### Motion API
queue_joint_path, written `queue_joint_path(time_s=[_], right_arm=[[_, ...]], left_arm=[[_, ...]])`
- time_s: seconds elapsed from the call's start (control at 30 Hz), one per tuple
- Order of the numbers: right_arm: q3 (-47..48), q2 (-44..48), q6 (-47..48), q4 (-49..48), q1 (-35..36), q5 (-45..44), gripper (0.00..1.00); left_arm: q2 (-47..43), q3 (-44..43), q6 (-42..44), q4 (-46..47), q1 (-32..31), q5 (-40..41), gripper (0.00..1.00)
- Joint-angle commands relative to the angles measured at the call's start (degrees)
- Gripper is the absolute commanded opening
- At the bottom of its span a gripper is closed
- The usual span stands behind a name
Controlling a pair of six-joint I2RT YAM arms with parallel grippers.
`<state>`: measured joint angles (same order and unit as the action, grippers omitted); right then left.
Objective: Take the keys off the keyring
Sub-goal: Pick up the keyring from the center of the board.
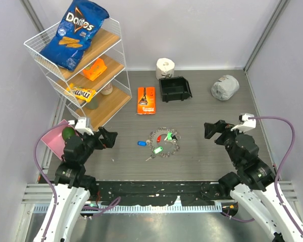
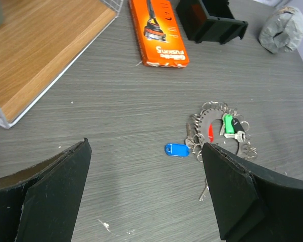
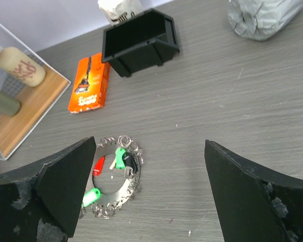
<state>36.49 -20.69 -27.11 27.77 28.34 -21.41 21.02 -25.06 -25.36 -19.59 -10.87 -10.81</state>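
Mid-table, the frilly keyring (image 1: 174, 146) bears bright-headed keys (image 1: 157, 149) (left pincer (image 1: 110, 138), right pincer (image 1: 212, 132): both spread).

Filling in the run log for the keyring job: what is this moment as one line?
stage: nothing grasped | left gripper: open, empty | right gripper: open, empty | keyring: flat on table | keys: at ring
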Motion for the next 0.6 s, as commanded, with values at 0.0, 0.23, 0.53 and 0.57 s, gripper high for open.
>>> queue_joint_path(time_s=[0.0,0.23,0.53,0.57], right_arm=[[-2.91,-0.84,-2.50,-1.67,-0.04,0.49,0.96],[-4.24,-9.43,1.09,-5.26,-0.04,6.02,0.95],[5.34,-34.50,-0.57,-6.76,7.78,3.39,0.92],[6.13,-37.03,-1.09,-7.11,7.96,3.83,0.88]], left_arm=[[-2.55,2.72,-1.52,1.04,-0.02,4.13,0.99],[1.38,8.27,-0.83,15.27,-0.46,-7.12,0.99],[12.99,7.22,-1.96,25.74,-13.03,3.68,0.97],[14.22,7.57,-2.49,27.31,-13.38,3.69,0.96]])
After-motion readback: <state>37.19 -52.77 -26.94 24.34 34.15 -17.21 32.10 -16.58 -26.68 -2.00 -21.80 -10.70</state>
